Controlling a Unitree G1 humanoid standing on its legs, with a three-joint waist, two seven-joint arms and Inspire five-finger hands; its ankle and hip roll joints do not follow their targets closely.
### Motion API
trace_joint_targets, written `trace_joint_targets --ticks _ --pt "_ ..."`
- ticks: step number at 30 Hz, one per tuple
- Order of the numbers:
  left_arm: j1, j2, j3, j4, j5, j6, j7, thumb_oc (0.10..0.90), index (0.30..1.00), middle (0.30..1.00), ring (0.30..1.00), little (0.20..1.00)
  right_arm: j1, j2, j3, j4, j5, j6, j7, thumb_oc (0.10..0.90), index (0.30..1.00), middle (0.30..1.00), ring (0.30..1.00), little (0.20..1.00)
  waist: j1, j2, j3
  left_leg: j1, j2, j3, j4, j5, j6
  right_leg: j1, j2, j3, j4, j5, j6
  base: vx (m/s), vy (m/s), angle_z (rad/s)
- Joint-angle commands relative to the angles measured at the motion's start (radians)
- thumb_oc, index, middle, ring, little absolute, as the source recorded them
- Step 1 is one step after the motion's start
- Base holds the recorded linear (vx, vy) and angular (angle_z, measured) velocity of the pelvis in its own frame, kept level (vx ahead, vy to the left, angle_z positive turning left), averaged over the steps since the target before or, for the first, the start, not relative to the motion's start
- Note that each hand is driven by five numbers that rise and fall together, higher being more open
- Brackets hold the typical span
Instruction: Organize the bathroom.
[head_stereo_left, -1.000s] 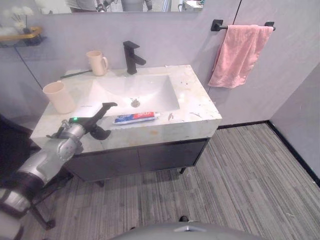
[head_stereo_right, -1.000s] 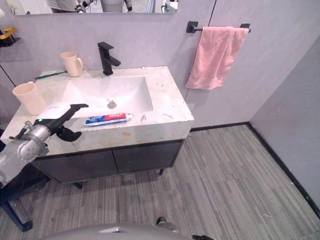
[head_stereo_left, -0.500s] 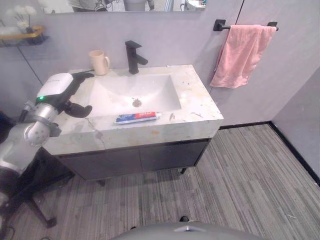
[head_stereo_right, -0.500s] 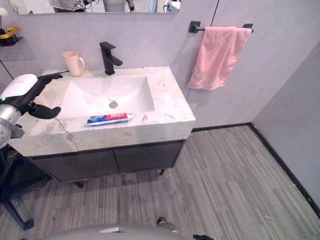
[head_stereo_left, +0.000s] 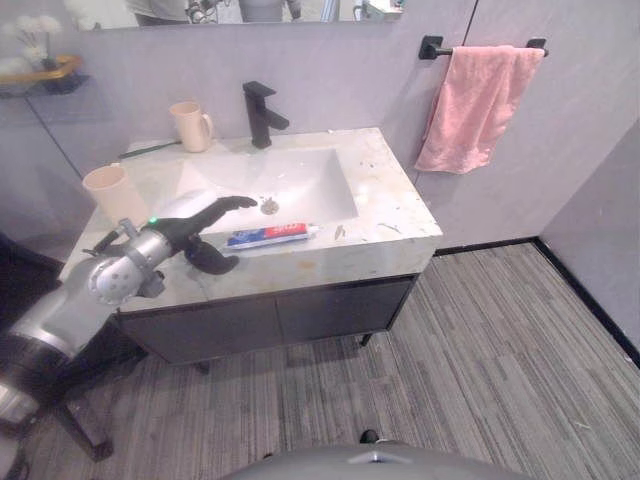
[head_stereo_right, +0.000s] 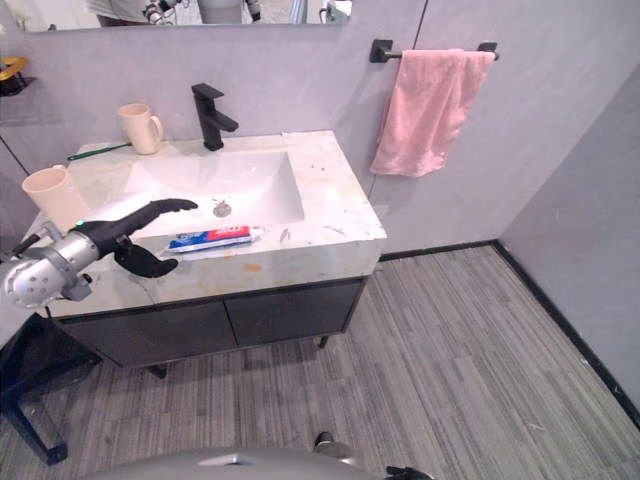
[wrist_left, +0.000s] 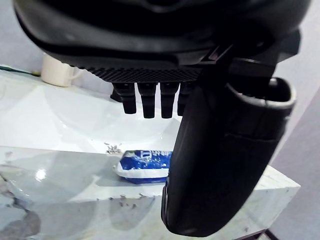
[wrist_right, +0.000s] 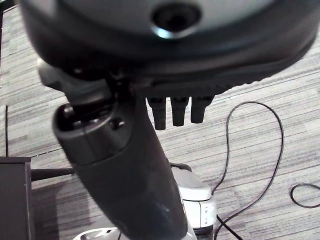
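Note:
A red, white and blue toothpaste tube (head_stereo_left: 272, 234) lies flat on the marble counter (head_stereo_left: 390, 215), along the front rim of the sink (head_stereo_left: 285, 180). My left hand (head_stereo_left: 188, 230) hovers open just left of the tube, fingers stretched toward the drain and thumb spread below them. In the left wrist view the tube's blue end (wrist_left: 145, 166) shows between the fingers (wrist_left: 146, 99) and the thumb (wrist_left: 225, 165), apart from both. My right hand (wrist_right: 125, 165) hangs open over the striped floor, holding nothing.
A peach cup (head_stereo_left: 105, 190) stands at the counter's left edge. A cream mug (head_stereo_left: 191, 125) and a green toothbrush (head_stereo_left: 150, 150) sit at the back left beside the black faucet (head_stereo_left: 260, 112). A pink towel (head_stereo_left: 478, 105) hangs on a wall bar (head_stereo_left: 436, 48) to the right.
My left hand rose to the left over the peach cup half a second ago, then swung back down and right to just beside the toothpaste tube. The tube has not moved.

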Motion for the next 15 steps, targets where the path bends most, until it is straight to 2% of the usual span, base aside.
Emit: trace_joint_targets --ticks 1,9,15 --pt "-0.211 -0.022 0.073 -0.001 0.045 0.019 0.102 0.800 0.900 0.900 0.900 0.900 -0.078 -0.032 0.001 0.034 0.016 -0.011 0.005 0.800 0.900 0.900 0.900 0.900 0.012 0.091 0.036 0.049 -0.059 0.019 0.013 -0.167 0.068 -0.023 0.042 0.074 0.089 -0.151 0.069 0.01 -0.035 -0.02" --pt "-0.208 -0.096 0.028 0.074 0.167 0.065 0.197 0.800 0.900 0.900 0.900 0.900 -0.061 -0.020 0.003 0.039 0.006 -0.017 0.008 0.800 0.900 0.900 0.900 0.900 -0.011 0.091 0.030 0.047 -0.055 0.033 0.013 -0.166 0.065 -0.028 0.053 0.095 0.078 -0.146 0.065 0.02 -0.026 -0.04" --pt "-0.201 -0.106 0.024 0.107 0.204 0.085 0.203 0.800 0.900 0.900 0.900 0.900 -0.051 -0.022 0.004 0.038 -0.001 -0.022 0.007 0.800 0.900 0.900 0.900 0.900 -0.015 0.093 0.028 0.046 -0.054 0.032 0.012 -0.165 0.063 -0.024 0.056 0.096 0.068 -0.146 0.061 0.01 -0.005 -0.02"
